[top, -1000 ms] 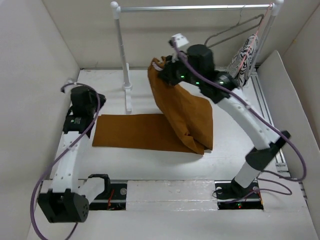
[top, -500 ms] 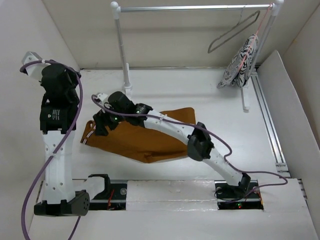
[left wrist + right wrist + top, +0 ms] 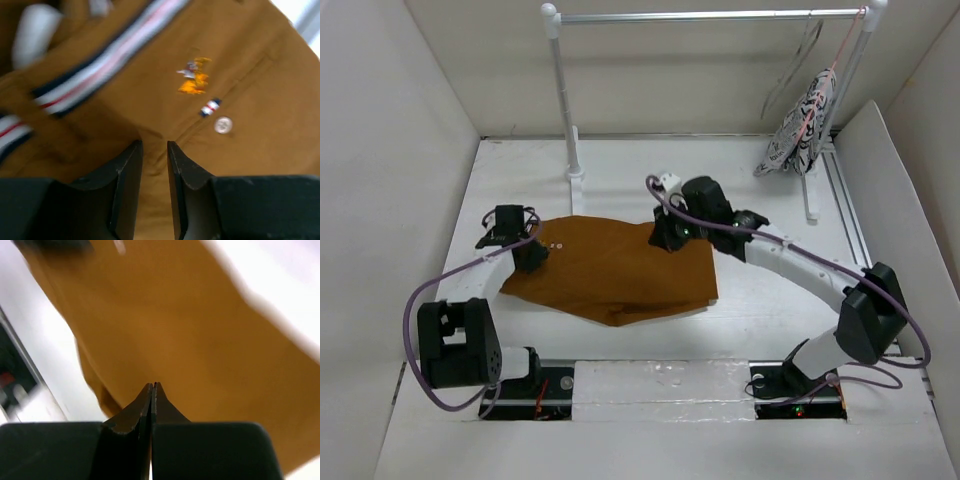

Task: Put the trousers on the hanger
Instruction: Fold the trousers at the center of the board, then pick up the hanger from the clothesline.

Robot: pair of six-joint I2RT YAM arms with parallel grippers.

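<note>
The rust-brown trousers (image 3: pixel 610 272) lie folded flat in the middle of the table. My left gripper (image 3: pixel 528 252) is at their left end by the striped waistband (image 3: pixel 100 65). In the left wrist view its fingers (image 3: pixel 154 145) stand a narrow gap apart with trouser cloth (image 3: pixel 240 75) beyond them. My right gripper (image 3: pixel 663 237) is above the trousers near their back edge, right of the middle. In the right wrist view it (image 3: pixel 152 385) is fully shut, nothing shows between the tips, and the trousers (image 3: pixel 200 315) lie beyond. The wire hanger (image 3: pixel 782 85) hangs from the rail at the back right.
A white clothes rail (image 3: pixel 710 15) spans the back on two posts (image 3: pixel 565 110). A black-and-white patterned cloth (image 3: pixel 800 130) hangs at its right end beside the hanger. White walls close the table on the left, back and right.
My left arm has come down from a raised pose to the trousers' left end. My right gripper has moved from the left end to near the back edge, right of the middle. The trousers lie flatter.
</note>
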